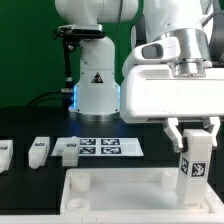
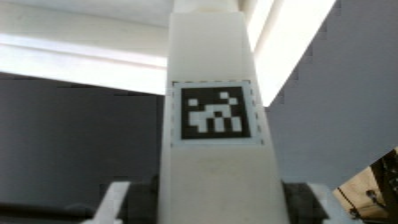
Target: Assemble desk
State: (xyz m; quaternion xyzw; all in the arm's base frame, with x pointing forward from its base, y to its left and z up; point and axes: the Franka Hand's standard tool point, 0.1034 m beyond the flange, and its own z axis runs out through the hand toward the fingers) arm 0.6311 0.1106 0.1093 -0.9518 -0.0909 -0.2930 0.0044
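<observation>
A white square-section desk leg [image 1: 190, 165] stands close to upright between the fingers [image 1: 176, 136] of the gripper [image 1: 192, 143], which is clamped on its upper part. The black-and-white tag [image 1: 186, 167] on the leg faces the exterior camera. The leg's lower end is over the part of the rimmed tabletop [image 1: 120, 176] toward the exterior view's right. Whether it touches the top or sits in a corner socket cannot be made out, and the frame edge cuts off the tabletop's near side. In the wrist view the leg fills the middle and hides what lies under it. Three loose legs [image 1: 38, 150] lie on the black table [image 1: 30, 125] toward the exterior view's left, the outermost cut by the frame. The marker board [image 1: 105, 147] lies behind the tabletop, in front of the arm's base [image 1: 95, 85].
</observation>
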